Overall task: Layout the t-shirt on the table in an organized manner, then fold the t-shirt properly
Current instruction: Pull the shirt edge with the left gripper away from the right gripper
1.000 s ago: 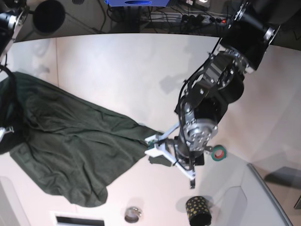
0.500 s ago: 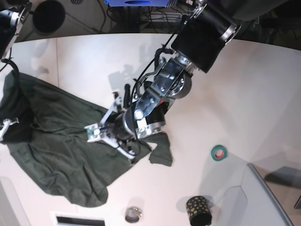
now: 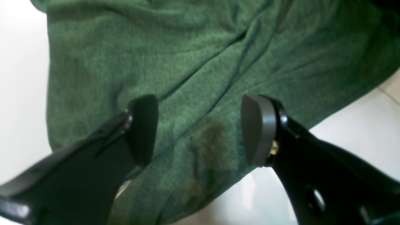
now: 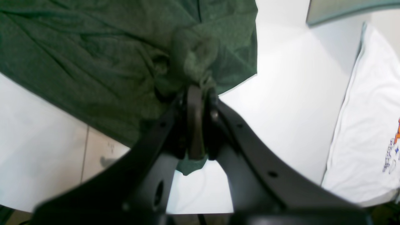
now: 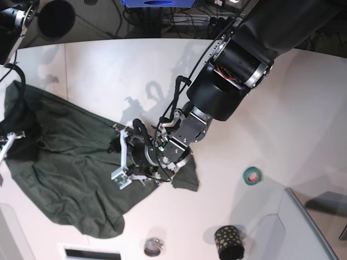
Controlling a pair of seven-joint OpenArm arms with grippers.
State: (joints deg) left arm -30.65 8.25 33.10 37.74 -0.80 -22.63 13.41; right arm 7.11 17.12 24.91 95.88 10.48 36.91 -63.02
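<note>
Left gripper (image 3: 200, 131): dark jaws spread, over wrinkled cloth, gripping nothing.
Right gripper (image 4: 197, 125): pressed together, pinching a bunched fold.
T-shirt (image 5: 70, 168): soft, dark green knit, rumpled on the table's left half.
Table (image 5: 135, 70): smooth white, curved far edge.

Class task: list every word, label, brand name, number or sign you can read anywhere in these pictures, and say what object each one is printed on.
No text can be read in any view.
White cloth with a printed edge: a small orange and blue print, too blurred to read.
Plain dark green fabric t-shirt: no print.
Black cup with yellow dots: a dot pattern only.
Green and red tape roll: no lettering visible.
</note>
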